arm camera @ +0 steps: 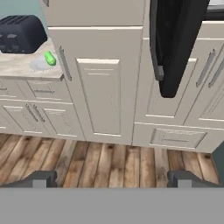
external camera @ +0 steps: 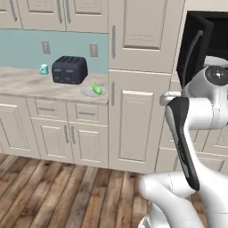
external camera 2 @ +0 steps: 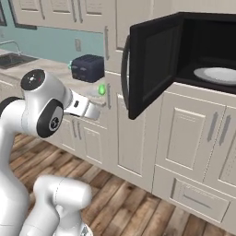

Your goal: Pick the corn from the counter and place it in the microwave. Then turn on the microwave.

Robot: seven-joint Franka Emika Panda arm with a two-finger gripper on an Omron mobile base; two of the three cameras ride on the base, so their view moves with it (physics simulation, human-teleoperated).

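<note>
Cream panelled cabinets (external camera: pixel 133 120) stand over a brown wood-plank floor (arm camera: pixel 109 162), with a pale teal wall (external camera: pixel 26 46) carrying two outlets behind a dark toaster (external camera: pixel 70 70) at far left.

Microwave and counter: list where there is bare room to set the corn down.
Free: the white plate inside the open microwave, and the counter left of the toaster. Crowded: the counter's right end, where the corn lies beside the toaster.
</note>
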